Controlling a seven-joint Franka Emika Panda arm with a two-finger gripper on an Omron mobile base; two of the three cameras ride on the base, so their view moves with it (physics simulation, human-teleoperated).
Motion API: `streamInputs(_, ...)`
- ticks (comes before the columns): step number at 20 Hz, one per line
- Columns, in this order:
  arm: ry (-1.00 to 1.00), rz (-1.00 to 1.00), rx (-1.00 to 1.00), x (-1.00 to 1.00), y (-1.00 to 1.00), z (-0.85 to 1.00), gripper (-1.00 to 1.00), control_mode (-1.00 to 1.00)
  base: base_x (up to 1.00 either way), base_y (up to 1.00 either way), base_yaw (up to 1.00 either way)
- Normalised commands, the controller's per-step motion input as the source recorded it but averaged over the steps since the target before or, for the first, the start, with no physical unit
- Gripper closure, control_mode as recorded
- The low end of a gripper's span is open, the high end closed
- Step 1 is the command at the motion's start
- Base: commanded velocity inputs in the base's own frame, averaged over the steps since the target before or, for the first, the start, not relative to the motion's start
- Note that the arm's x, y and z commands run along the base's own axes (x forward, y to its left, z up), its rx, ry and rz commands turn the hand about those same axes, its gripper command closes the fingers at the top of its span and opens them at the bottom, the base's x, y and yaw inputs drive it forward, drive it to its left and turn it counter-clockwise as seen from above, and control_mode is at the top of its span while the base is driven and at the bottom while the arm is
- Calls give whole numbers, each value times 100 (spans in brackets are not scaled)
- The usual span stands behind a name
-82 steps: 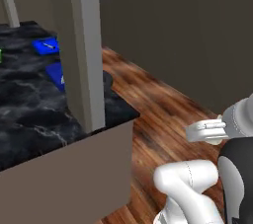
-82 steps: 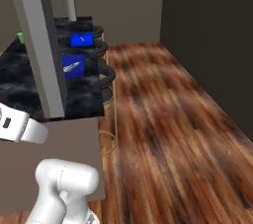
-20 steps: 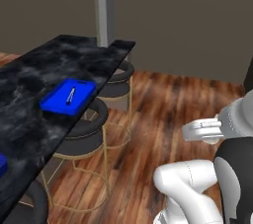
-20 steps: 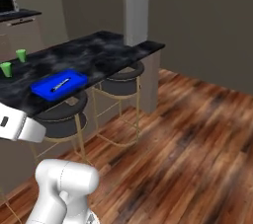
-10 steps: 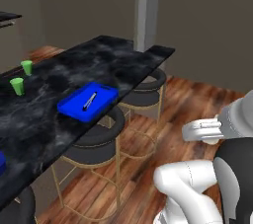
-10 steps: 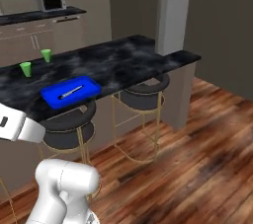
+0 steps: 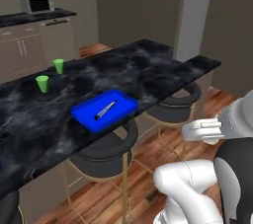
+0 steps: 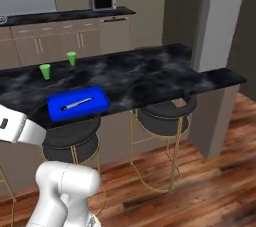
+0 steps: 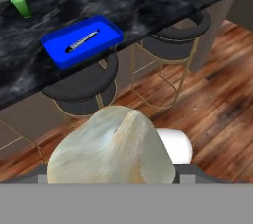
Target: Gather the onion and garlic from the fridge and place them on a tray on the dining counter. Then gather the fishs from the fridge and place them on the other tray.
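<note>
veined black marble dining counter (image 7: pixel 148 65) bears flat blue tray (image 7: pixel 86 113).

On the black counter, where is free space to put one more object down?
The dining counter is bare from the blue tray to the grey pillar. Bare top also lies between the tray and the two green cups. The tray holds a knife.

Left base view looks forward-left and down across the dining counter (image 7: pixel 148 70); right base view faces it more squarely, from farther back. Hand view looks down close over the stools. All three share the blue tray (image 7: pixel 104 110) (image 8: pixel 77 103) (image 9: pixel 81 40).
</note>
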Motion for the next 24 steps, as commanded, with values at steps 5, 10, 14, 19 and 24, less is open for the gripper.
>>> streamInputs(5, 0, 0, 0, 0, 0, 0, 100, 100, 81, -20, 53)
streamInputs(10, 0, 0, 0, 0, 0, 0, 100, 100, 81, -24, 51)
streamInputs(14, 0, 0, 0, 0, 0, 0, 100, 100, 75, -41, 46)
streamInputs(19, 0, 0, 0, 0, 0, 0, 100, 100, 52, -18, 22)
streamInputs(24, 0, 0, 0, 0, 0, 0, 100, 100, 22, -5, 0)
